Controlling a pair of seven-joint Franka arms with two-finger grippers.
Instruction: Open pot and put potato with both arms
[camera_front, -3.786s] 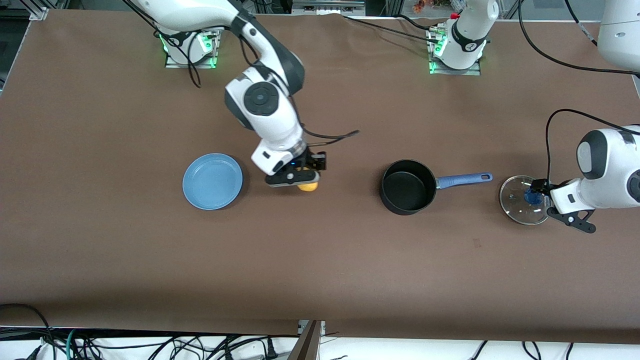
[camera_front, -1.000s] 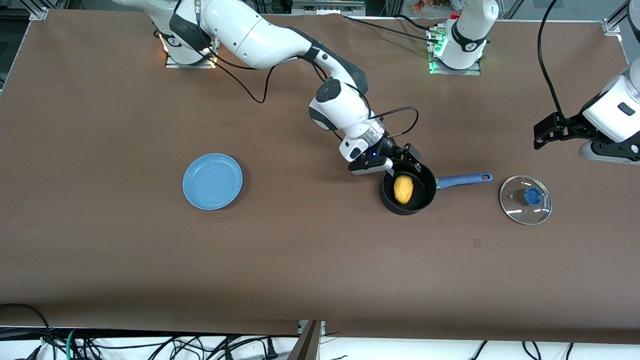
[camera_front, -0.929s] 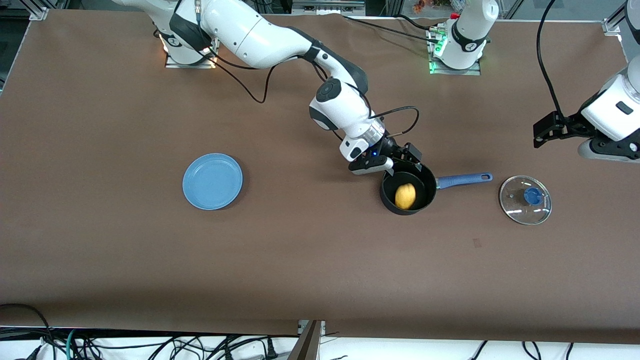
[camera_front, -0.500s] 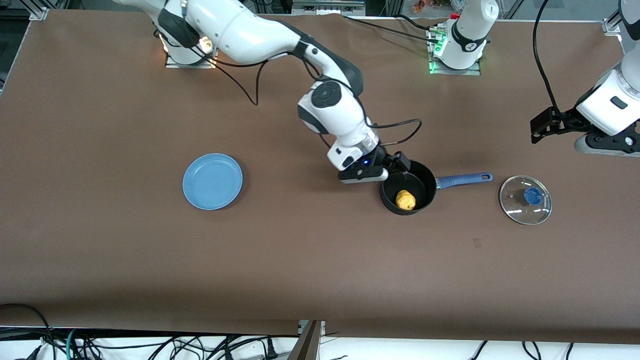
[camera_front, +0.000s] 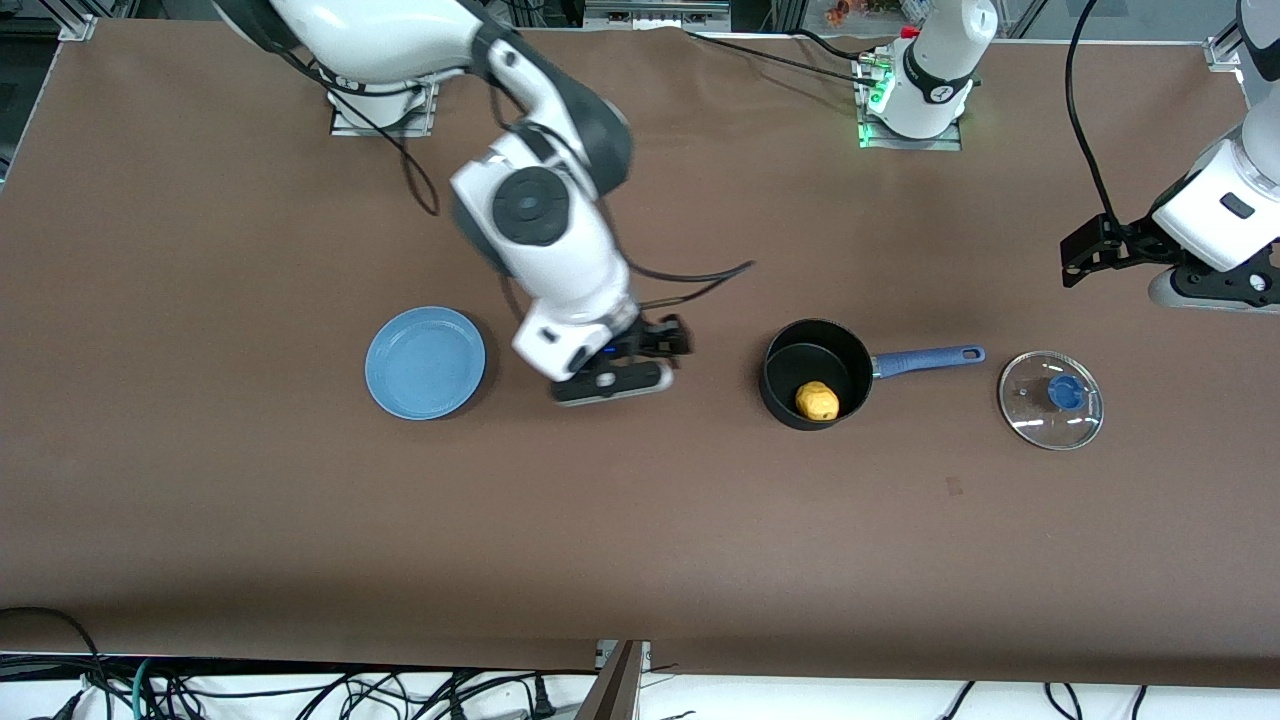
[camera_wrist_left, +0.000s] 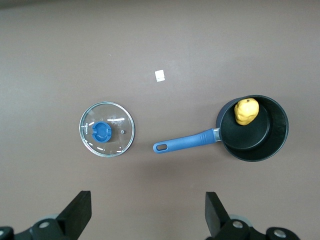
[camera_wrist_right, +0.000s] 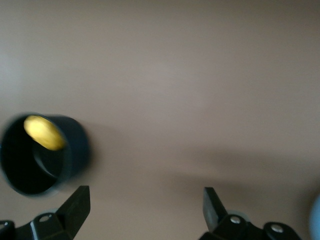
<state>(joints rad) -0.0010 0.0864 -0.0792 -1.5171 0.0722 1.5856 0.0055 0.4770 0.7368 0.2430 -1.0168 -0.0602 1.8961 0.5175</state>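
Observation:
The black pot (camera_front: 790, 385) stands uncovered near the table's middle, its blue handle (camera_front: 925, 358) pointing toward the left arm's end. The yellow potato (camera_front: 818, 401) lies inside it. The glass lid (camera_front: 1030, 415) with its blue knob (camera_front: 1065, 393) lies flat on the table past the handle's tip. My right gripper (camera_front: 612, 385) is open and empty over bare table between the blue plate and the pot. My left gripper (camera_front: 1213, 297) is open and empty, high above the lid. The left wrist view shows the pot (camera_wrist_left: 272, 145), potato (camera_wrist_left: 246, 111) and lid (camera_wrist_left: 117, 145); the right wrist view shows the pot (camera_wrist_right: 75, 150) and potato (camera_wrist_right: 44, 132).
A flat blue plate (camera_front: 425, 362) lies toward the right arm's end, beside the right gripper. Black cables hang from both arms. The arm bases (camera_front: 915, 100) stand along the table's back edge.
The potato has dropped from the right gripper and settled in the pot. The right gripper has pulled away from the pot toward the blue plate. The left arm has risen well away from the lid.

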